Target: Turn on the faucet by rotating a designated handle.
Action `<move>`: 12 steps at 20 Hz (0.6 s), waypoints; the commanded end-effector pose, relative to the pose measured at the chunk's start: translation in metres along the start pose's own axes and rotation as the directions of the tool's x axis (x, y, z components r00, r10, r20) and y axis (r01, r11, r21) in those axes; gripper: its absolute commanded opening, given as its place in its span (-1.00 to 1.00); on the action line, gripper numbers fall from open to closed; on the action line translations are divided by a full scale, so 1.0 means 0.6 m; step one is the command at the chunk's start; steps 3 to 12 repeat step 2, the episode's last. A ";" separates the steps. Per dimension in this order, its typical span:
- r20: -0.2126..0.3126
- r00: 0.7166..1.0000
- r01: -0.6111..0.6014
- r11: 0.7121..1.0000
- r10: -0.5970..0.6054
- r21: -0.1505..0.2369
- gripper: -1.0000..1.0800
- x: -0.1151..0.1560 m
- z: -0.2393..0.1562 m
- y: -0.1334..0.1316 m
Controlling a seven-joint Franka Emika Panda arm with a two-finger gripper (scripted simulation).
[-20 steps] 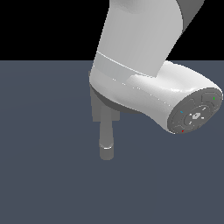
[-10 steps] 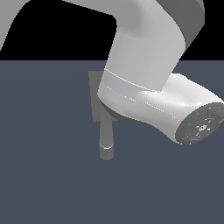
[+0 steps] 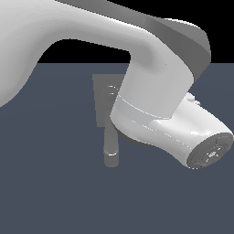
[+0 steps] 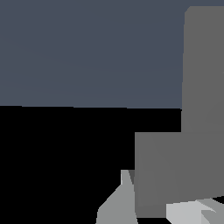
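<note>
1. Right now the faucet (image 3: 111,137) stands near the middle of the exterior view on the dark blue-grey floor (image 3: 50,192): a flat grey block at the back, and a spout whose long axis runs from that block toward the camera, ending in a rounded tip.
2. Only the right part of the block is hidden behind the arm (image 3: 155,96), which crosses over it from the exterior view's left and bends down on the exterior view's right side of the spout.
3. Faint ridges show on the block just beside the arm's edge; whether they belong to the designated handle, I cannot tell, and the handle's angle is not readable.
4. From the wrist view, the gripper (image 4: 153,210) sits hard against a tall grey slab of the faucet (image 4: 192,131), with one pale fingertip (image 4: 118,205) on one side of a grey face and the other (image 4: 192,212) at its foot.
5. Seemingly the fingers stand apart with the grey part between them, but whether they press on it or merely flank it, I cannot tell.
6. My judgement is that any turn depends on this: the handle lies directly ahead of the fingers, on the exterior view's right of the spout's axis.
</note>
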State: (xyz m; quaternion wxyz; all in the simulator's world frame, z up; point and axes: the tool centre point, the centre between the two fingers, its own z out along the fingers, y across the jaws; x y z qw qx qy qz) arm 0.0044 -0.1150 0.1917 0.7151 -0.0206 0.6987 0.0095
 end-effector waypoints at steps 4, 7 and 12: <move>-0.021 1.000 0.000 1.000 0.000 -0.014 -1.00 0.030 0.002 0.005; -0.021 1.000 0.000 1.000 0.000 -0.014 -1.00 0.030 0.002 0.005; -0.021 1.000 0.000 1.000 0.000 -0.014 -1.00 0.030 0.002 0.005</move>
